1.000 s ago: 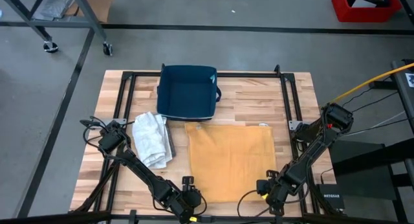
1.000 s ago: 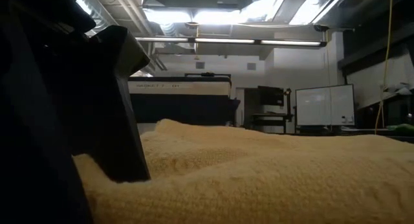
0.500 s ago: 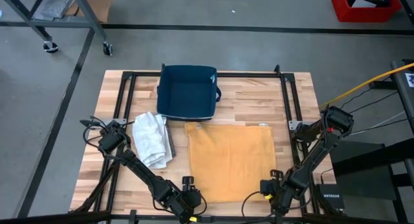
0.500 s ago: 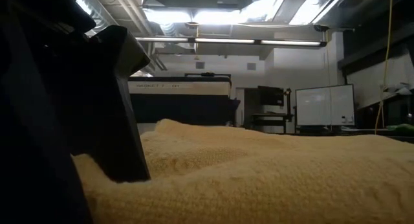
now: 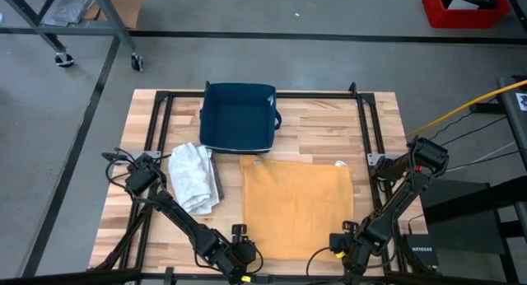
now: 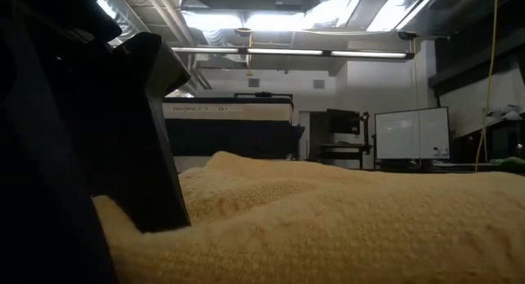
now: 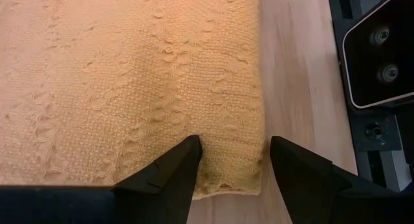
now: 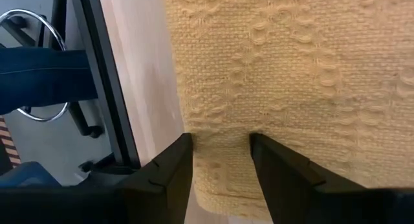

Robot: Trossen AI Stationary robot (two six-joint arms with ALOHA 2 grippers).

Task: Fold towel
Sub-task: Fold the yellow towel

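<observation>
Yellow towel (image 5: 296, 207) lies flat on the wooden table (image 5: 329, 128), toward the near half of it, with a dark blue bin (image 5: 239, 116) just beyond its far edge and a crumpled white cloth (image 5: 193, 176) beside it on the left arm's side. What matters here: both grippers sit at the towel's near edge, one at each near corner, and the whole sheet stretches away from them toward the bin. Left gripper (image 5: 239, 250) is at the near left corner; in its wrist view the fingers (image 7: 171, 172) stand apart, straddling the corner of the cloth, tips down on or at the weave, with bare table just outside the outer finger. Right gripper (image 5: 344, 245) is at the near right corner; its wrist view shows the same, fingers (image 8: 162, 169) spread with the towel's hem between them and the towel's side edge running close to one finger. Neither pair looks closed on fabric yet. Each arm is nearest its own corner, so no crossing is needed. Both arms are stretched low and long along the table's sides, wrists pitched down to table level; the low view shows a dark finger pressed into the towel edge. Judgement: the fold axis will run across the table, near edge carried away toward the bin side, once both corners are pinched
</observation>
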